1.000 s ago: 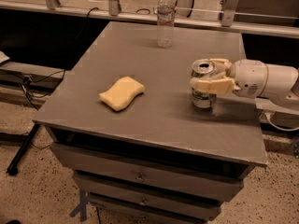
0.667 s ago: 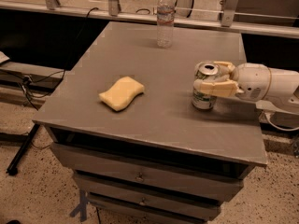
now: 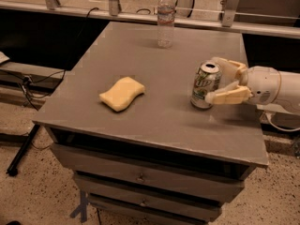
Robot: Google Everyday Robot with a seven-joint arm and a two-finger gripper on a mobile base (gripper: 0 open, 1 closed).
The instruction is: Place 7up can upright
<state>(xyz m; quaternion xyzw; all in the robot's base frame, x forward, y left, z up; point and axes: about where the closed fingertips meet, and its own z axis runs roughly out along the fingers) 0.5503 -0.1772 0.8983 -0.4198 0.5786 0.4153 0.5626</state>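
Observation:
The 7up can [image 3: 205, 85] stands upright on the grey table [image 3: 154, 111], right of the middle. It is silvery-white with green markings and its top is open. My gripper [image 3: 216, 80] reaches in from the right at can height. Its cream fingers [image 3: 230, 95] are spread apart, one in front of the can's right side and one behind it. The jaws look open and no longer clamp the can.
A yellow sponge [image 3: 122, 93] lies left of the middle of the table. A clear plastic water bottle [image 3: 165, 18] stands at the table's far edge. The table's right edge is close under my arm [image 3: 272, 84]. Drawers sit below the tabletop.
My gripper was closed around the can; its fingers have now spread and the arm has drawn back a little to the right. The can stays standing upright.

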